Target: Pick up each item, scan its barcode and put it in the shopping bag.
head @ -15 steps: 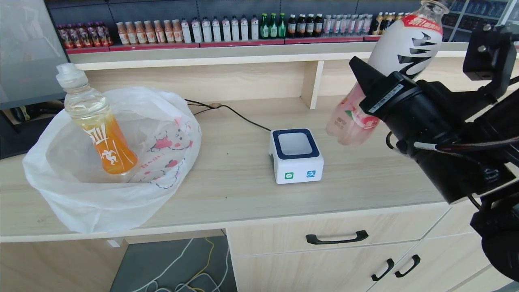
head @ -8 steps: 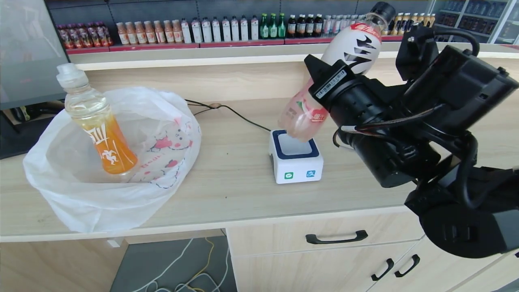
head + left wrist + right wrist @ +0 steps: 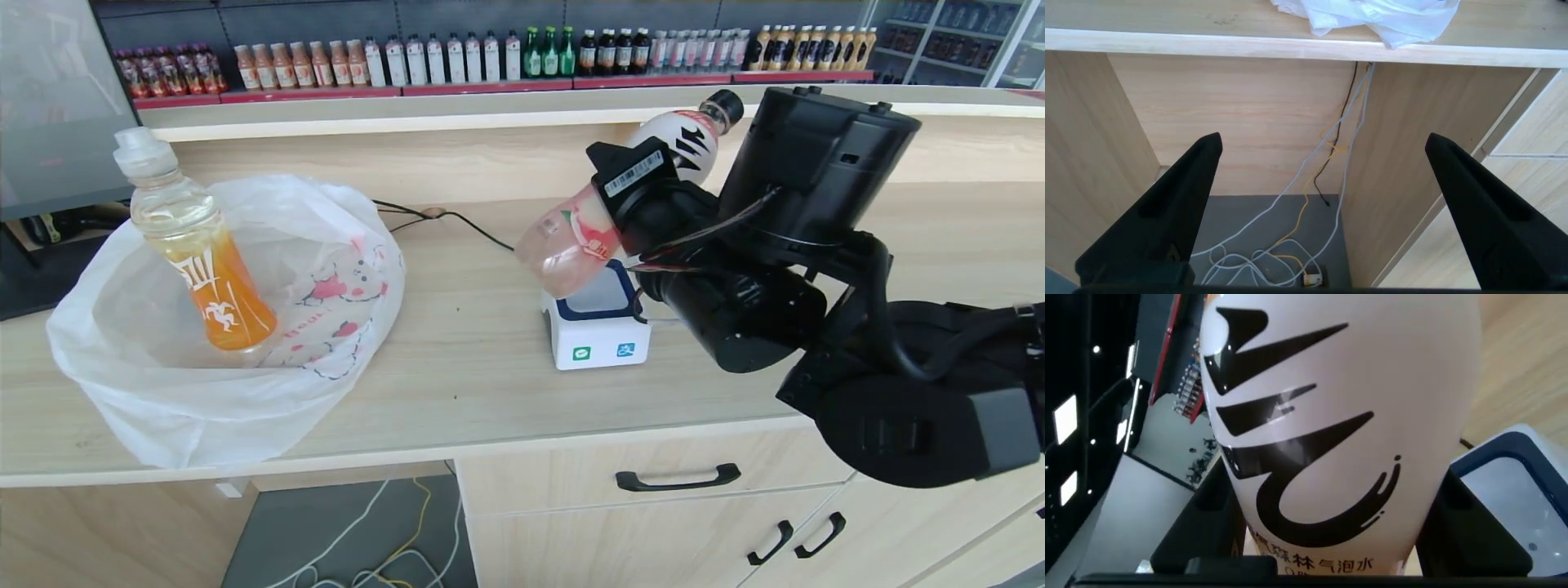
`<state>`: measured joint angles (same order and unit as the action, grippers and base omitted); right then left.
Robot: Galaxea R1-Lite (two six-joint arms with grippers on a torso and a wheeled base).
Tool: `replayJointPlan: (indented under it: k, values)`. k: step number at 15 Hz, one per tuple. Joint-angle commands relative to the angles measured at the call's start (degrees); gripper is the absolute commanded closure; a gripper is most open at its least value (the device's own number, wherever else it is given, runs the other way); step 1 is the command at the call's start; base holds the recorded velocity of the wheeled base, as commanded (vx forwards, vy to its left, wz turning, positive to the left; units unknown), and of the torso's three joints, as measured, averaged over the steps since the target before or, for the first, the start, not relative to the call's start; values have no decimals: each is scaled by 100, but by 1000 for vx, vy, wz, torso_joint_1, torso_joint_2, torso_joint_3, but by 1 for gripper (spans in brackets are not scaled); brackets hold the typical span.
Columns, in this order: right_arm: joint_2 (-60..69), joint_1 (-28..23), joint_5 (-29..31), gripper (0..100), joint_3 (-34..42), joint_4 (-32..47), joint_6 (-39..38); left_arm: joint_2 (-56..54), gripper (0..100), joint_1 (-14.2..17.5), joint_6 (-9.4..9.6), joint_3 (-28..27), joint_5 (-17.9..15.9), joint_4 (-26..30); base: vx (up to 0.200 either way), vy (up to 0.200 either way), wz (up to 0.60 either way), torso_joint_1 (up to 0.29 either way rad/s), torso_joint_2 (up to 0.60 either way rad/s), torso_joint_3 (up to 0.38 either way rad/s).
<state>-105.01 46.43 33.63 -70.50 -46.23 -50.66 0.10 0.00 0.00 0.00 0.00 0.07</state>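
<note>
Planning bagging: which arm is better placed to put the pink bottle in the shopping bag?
Right, likely: the right tool is shut on the pink bottle over the scanner; the left tool hangs open below the counter.

i see a pale matt wood-grain counter (image 3: 457,367), a thin crinkled translucent plastic shopping bag (image 3: 122,392) at left, a glossy plastic bottle (image 3: 565,251) mid-frame, and a smooth white plastic scanner (image 3: 600,343).
</note>
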Motion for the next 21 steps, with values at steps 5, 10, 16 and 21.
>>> replayJointPlan:
  k: [5,10,16,21]
  values:
    - [-187,-3,-6,100,-201,263,-1165,-1,0,0,0,0,0,1,0,0,0,0,0,0]
    - [-248,-3,-6,100,-228,474,-1675,-1,0,9,-9,0,0,1,0,0,0,0,0,0]
    - [-389,-126,3,100,-333,439,-2079,-1,0,0,-9,0,0,1,0,0,0,0,0,0]
    - [-433,-143,3,100,-315,439,-2123,-1,0,0,-9,0,0,1,0,0,0,0,0,0]
